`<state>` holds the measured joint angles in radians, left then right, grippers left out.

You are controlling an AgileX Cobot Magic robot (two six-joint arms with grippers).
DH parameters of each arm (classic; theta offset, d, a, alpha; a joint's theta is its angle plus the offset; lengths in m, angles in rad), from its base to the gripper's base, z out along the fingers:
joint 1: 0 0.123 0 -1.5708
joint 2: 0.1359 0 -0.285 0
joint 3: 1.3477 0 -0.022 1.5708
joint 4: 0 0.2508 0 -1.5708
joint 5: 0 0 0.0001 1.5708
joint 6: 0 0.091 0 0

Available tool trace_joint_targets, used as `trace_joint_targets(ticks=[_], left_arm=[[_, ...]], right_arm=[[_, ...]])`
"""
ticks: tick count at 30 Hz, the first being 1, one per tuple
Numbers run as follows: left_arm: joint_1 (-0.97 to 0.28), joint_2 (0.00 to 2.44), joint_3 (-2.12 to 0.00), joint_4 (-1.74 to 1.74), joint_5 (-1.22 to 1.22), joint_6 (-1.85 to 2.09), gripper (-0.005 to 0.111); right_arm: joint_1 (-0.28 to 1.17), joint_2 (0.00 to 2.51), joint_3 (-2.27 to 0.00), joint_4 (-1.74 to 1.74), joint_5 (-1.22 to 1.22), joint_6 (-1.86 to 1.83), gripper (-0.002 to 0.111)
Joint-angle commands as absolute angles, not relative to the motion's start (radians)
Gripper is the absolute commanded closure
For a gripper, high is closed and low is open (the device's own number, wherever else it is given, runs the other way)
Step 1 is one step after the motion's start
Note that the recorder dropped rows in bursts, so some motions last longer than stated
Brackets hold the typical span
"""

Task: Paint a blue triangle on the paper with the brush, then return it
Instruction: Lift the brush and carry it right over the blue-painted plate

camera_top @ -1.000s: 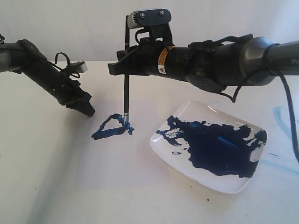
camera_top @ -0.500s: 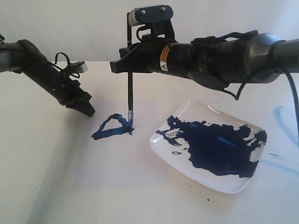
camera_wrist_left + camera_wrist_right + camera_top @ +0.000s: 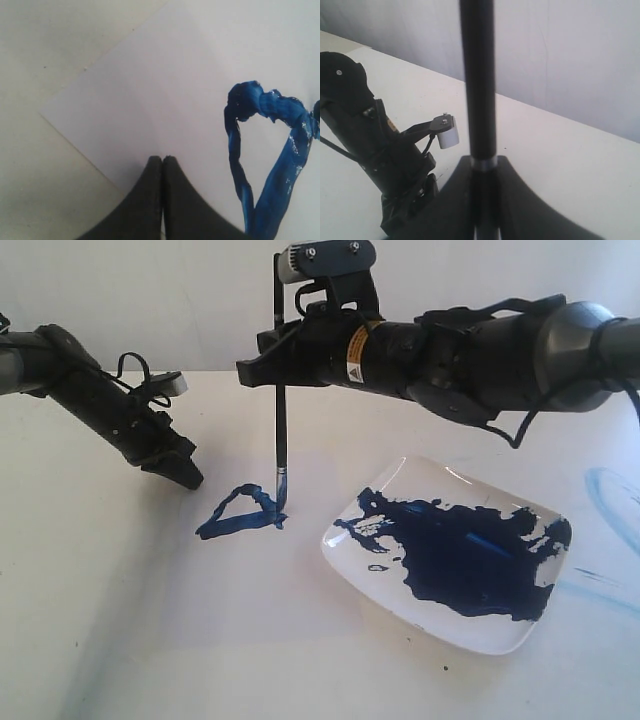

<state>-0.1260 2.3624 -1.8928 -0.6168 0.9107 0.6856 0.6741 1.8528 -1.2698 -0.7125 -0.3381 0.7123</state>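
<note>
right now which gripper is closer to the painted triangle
Left. The left gripper sits low over the paper beside the triangle; the right gripper is up above it, holding the brush whose tip meets the paint.

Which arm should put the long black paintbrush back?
Right: the right gripper holds the long black paintbrush at the blue triangle; the left gripper is shut, empty, at the pale paper.
</note>
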Motion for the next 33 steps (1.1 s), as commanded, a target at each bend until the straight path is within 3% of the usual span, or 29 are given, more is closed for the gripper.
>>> trace_joint_targets(ticks=[1, 9, 16, 27, 33], left_arm=[[-0.128, 2.367, -1.898, -0.627, 0.936, 0.685, 0.107], [-0.128, 2.364, -1.898, -0.627, 0.929, 0.685, 0.107], [-0.101, 2.289, -1.898, -0.696, 0.927, 0.689, 0.107], [-0.039, 2.074, -1.889, -0.739, 1.015, 0.695, 0.107], [0.006, 1.848, -1.691, -0.765, 0.943, 0.741, 0.107]], right_arm=[[0.667, 1.819, -1.268, -0.716, -0.336, 0.700, 0.108], [0.667, 1.752, -1.266, -0.716, -0.329, 0.700, 0.108], [0.667, 1.631, -1.249, -0.716, -0.183, 0.702, 0.108], [0.568, 1.308, -0.960, -0.600, -0.263, 0.706, 0.108], [0.471, 1.118, -0.796, -0.460, -0.333, 0.703, 0.108]])
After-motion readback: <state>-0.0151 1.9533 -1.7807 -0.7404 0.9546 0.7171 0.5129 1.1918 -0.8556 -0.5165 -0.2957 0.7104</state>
